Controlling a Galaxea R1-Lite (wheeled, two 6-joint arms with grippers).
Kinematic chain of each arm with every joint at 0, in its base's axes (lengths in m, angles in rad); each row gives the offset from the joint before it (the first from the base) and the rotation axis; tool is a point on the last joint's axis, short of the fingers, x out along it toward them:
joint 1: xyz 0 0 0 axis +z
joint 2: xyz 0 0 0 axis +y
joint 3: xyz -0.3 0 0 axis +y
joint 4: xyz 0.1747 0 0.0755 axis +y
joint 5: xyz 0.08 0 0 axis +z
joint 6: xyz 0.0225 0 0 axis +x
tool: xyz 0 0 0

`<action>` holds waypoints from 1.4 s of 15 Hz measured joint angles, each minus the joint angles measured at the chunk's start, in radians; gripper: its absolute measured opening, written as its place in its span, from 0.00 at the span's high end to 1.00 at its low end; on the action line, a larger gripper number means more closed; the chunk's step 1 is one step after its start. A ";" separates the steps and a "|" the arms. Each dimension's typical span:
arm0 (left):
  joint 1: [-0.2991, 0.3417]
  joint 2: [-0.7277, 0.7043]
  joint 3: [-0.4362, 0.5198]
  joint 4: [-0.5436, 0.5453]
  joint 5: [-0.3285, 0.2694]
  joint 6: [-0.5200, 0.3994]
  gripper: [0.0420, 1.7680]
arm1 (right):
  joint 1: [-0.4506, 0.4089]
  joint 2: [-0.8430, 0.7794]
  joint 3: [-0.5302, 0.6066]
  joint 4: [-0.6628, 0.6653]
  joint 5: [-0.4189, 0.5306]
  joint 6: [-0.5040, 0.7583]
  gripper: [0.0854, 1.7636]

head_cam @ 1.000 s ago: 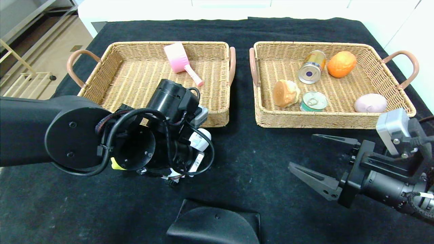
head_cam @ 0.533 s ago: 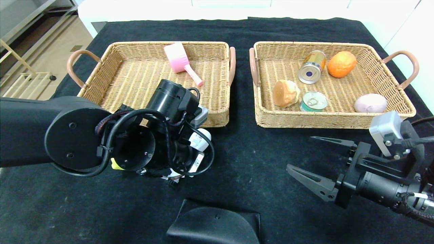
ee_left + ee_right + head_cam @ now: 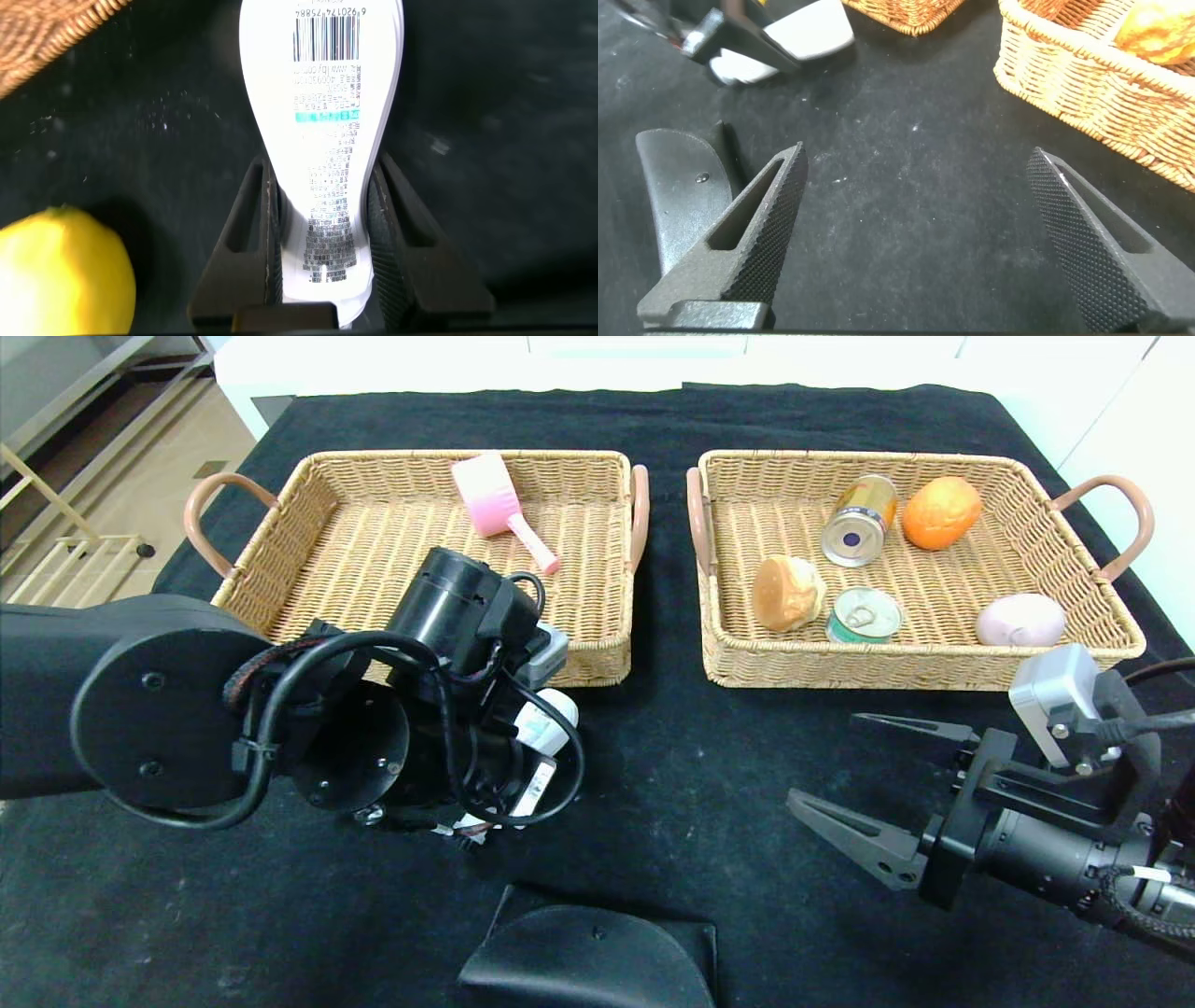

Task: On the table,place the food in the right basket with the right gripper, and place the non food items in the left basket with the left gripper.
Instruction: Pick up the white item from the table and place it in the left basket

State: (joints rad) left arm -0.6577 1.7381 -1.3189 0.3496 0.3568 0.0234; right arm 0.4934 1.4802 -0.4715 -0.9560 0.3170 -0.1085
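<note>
left pincer [image 3: 322, 233]: hidden in the head view behind its own black arm and cables, centre left.
white bottle: top cut by the wrist frame's upper edge.
yellow lemon [image 3: 61, 271]: cut off at lower left.
flat black pouch [image 3: 588, 957]: cut by bottom edge.

White bottle [image 3: 322, 140] (gripper-held), beside lemon [image 3: 61, 271]

Table [image 3: 709, 784] covered in black, lint-speckled cloth. Directly on it: two wicker baskets side by side (left basket [image 3: 280, 607], right basket [image 3: 934, 665]), a yellow lemon [image 3: 61, 275] near the left basket, and a flat black pouch [image 3: 588, 957] at the near edge.
</note>
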 joint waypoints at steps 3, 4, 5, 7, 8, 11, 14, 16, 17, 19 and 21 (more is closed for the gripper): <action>-0.020 -0.057 0.013 0.004 0.003 -0.002 0.68 | 0.000 0.001 -0.001 0.000 0.000 0.000 0.03; -0.023 -0.077 0.015 0.005 0.003 -0.009 0.68 | 0.000 0.001 -0.001 0.000 0.000 0.000 0.03; -0.026 -0.097 0.015 0.005 0.003 -0.015 0.68 | 0.000 0.002 -0.001 0.000 0.000 0.000 0.03; -0.028 -0.136 0.013 0.004 0.013 -0.018 0.68 | 0.000 0.002 -0.001 0.000 0.000 0.000 0.03; -0.025 -0.154 0.004 -0.002 0.015 -0.019 0.68 | 0.000 0.002 0.000 0.000 0.000 0.000 0.03; 0.009 -0.175 -0.044 -0.010 0.018 -0.020 0.68 | 0.000 0.002 0.000 0.000 0.000 0.001 0.03; 0.056 -0.165 -0.118 -0.014 0.020 -0.012 0.68 | 0.000 0.002 0.001 0.000 0.000 0.000 0.03; 0.092 -0.141 -0.182 -0.014 0.021 -0.007 0.68 | 0.000 0.002 0.001 0.000 0.000 0.000 0.03; 0.111 -0.125 -0.213 -0.016 0.019 -0.007 0.68 | 0.000 0.001 0.001 0.000 0.000 0.000 0.03; 0.147 -0.086 -0.273 -0.017 0.017 -0.006 0.68 | 0.000 0.002 0.001 0.000 0.000 0.000 0.03; 0.180 -0.043 -0.341 -0.034 0.016 -0.004 0.68 | 0.000 0.001 0.001 0.000 0.000 0.001 0.03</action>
State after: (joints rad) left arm -0.4781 1.6947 -1.6596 0.3160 0.3723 0.0191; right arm 0.4936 1.4813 -0.4709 -0.9560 0.3170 -0.1077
